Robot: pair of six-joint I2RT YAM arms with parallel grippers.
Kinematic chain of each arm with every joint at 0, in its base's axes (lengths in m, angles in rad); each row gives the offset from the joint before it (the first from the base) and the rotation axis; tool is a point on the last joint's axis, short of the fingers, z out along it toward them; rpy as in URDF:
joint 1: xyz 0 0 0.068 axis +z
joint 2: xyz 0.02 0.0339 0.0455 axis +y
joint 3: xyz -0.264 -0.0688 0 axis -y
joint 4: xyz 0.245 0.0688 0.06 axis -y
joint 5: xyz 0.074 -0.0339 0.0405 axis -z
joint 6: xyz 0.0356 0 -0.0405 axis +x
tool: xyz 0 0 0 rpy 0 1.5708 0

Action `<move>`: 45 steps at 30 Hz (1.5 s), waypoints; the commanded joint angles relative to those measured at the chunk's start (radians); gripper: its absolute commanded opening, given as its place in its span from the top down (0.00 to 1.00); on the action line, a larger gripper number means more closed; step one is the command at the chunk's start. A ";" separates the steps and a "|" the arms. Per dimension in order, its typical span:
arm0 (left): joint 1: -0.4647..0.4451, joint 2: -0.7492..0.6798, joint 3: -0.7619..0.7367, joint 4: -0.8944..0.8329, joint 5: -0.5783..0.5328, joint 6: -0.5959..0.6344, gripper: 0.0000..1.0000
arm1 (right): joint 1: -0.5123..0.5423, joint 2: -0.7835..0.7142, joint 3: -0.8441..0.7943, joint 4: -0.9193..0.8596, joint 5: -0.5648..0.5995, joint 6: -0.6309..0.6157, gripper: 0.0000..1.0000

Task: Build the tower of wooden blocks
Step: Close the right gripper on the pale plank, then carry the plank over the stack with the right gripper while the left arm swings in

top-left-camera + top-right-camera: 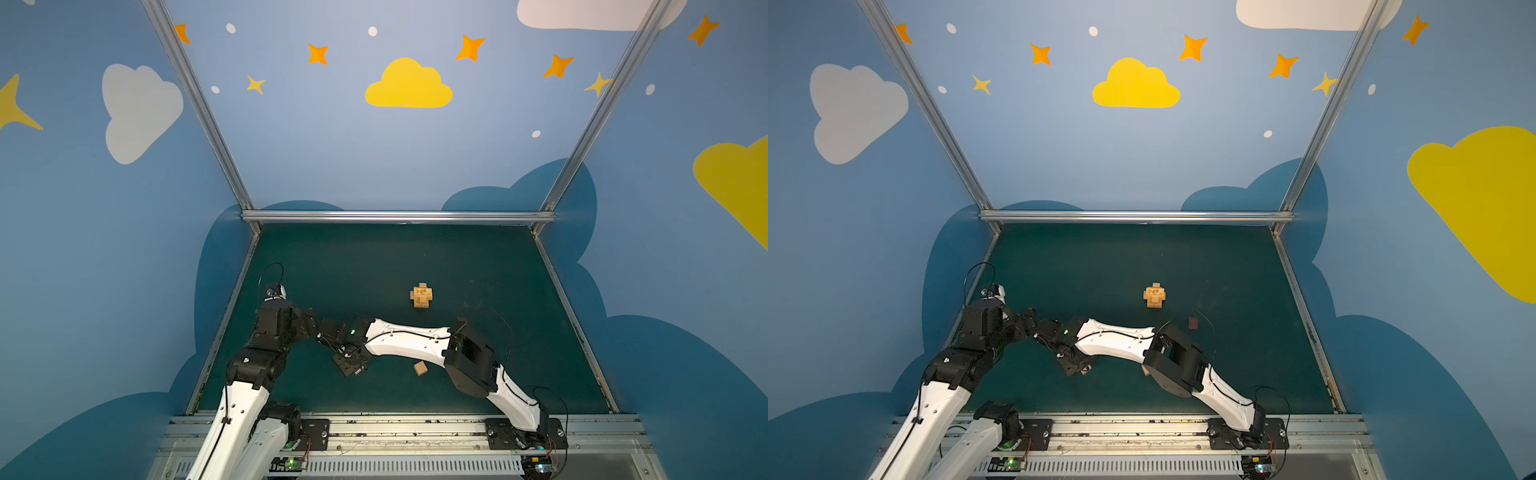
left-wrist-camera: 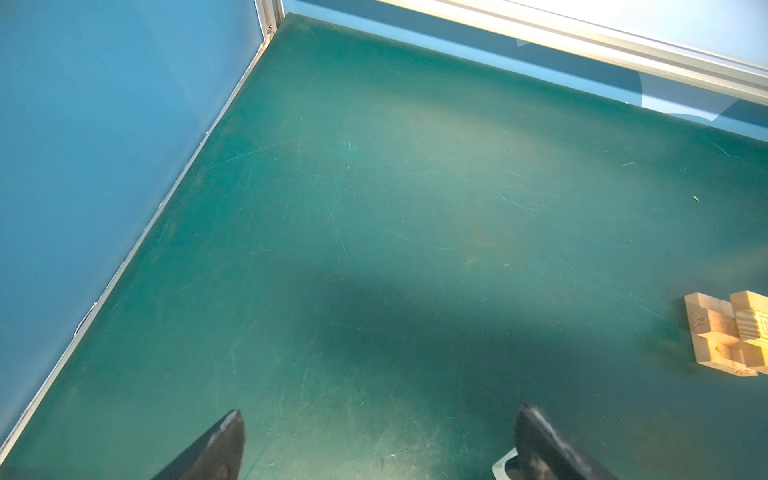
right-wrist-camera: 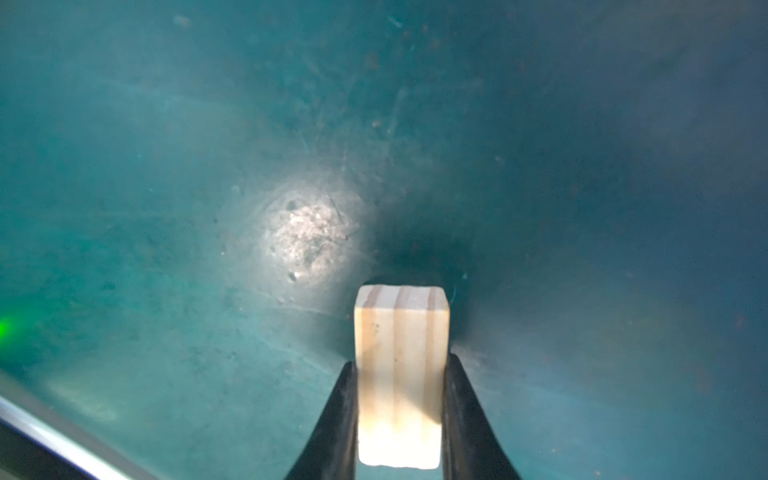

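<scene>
Right claw (image 3: pixel 401 362) is clamped on a bar (image 3: pixel 402 328), fingers (image 3: pixel 457 399) on its two long sides. A good part of the bar pokes out past the tips. Its far end is down by the mat (image 3: pixel 166 166); can't tell if it's touching or just off.

Left claw (image 2: pixel 380 415) is wide open and empty over bare mat.

Tower (image 1: pixel 421 296) stands mid-mat, well apart from my right claw, on the far side of my forearm. Tan cube (image 1: pixel 420 368) is loose just beside the forearm on the near side. Dark cube (image 1: pixel 1193 323) is loose by the elbow.

Risks as I see them:
- Smooth wood with that overhang. If I swing fast, the bar could pivot or slide in the grip and arrive skewed.
- If the end is on the mat, moving sideways before lifting would drag it and twist it.
- I'm reaching across to the left side and both wrists are close in both top views. A careless retract could clip the left arm.
- The elbow sweep could knock the tan or dark cube out of reach.
- The tower is small, in crosswise layers. Coming in low or off-axis, or letting go before the bar is seated, could shove a layer or topple it.
</scene>
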 commanded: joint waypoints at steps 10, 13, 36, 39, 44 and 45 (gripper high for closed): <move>-0.006 -0.017 0.007 0.012 0.007 0.011 0.00 | 0.001 -0.005 0.007 -0.030 0.036 0.009 0.95; -0.006 -0.020 0.007 0.012 0.004 0.012 0.00 | 0.001 -0.030 -0.020 -0.007 0.044 0.016 0.99; -0.005 -0.028 -0.002 0.023 -0.026 0.013 0.00 | -0.027 -0.317 -0.250 0.149 0.175 0.034 1.00; -0.004 -0.024 -0.001 0.023 -0.031 0.013 0.00 | -0.043 -0.370 -0.315 0.172 0.187 0.037 1.00; -0.004 -0.016 -0.006 0.032 -0.009 0.018 0.00 | -0.076 -0.461 -0.428 0.193 0.202 0.044 1.00; -0.004 -0.013 -0.010 0.039 0.013 0.027 0.00 | -0.083 -0.481 -0.451 0.197 0.205 0.044 1.00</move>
